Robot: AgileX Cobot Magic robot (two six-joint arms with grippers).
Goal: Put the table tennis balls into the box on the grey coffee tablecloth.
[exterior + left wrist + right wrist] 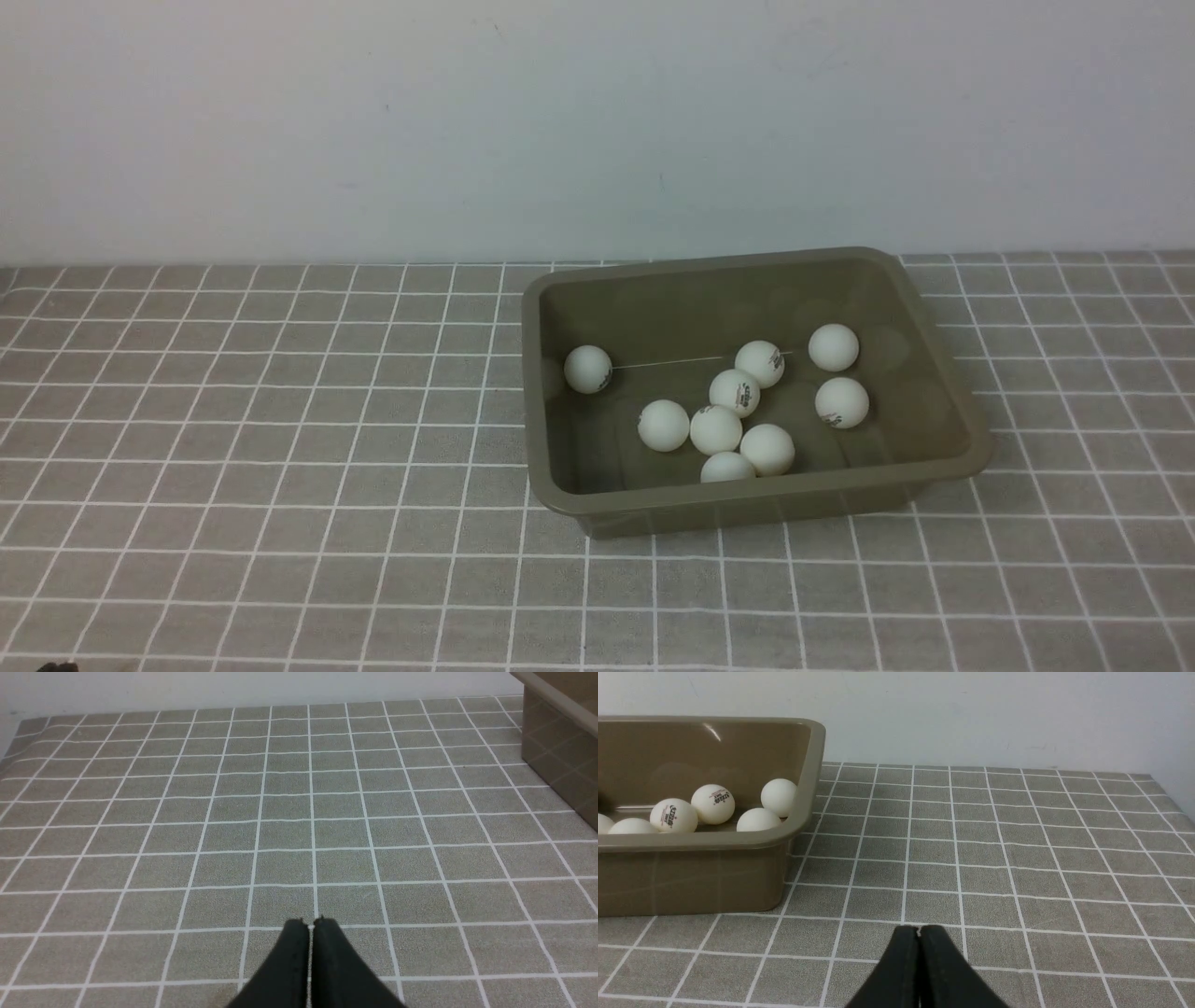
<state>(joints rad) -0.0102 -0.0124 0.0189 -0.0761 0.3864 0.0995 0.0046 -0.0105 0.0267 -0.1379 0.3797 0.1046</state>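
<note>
All nine balls [716, 429] lie in the box [560, 499] on the cloth [280, 448]; they look light, smooth and quick to roll, best pinched gently across the middle. The left gripper [310, 921] and right gripper [919, 928] sit pinched together, empty, over bare cloth.

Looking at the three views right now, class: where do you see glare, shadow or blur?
Front view: even, soft light, faint shadows under the balls in the box. Right wrist view: a small glare streak on the box's inner wall, and the shut right hand slightly soft. Left wrist view: tablecloth grid sharp, shut left hand slightly blurred.
</note>
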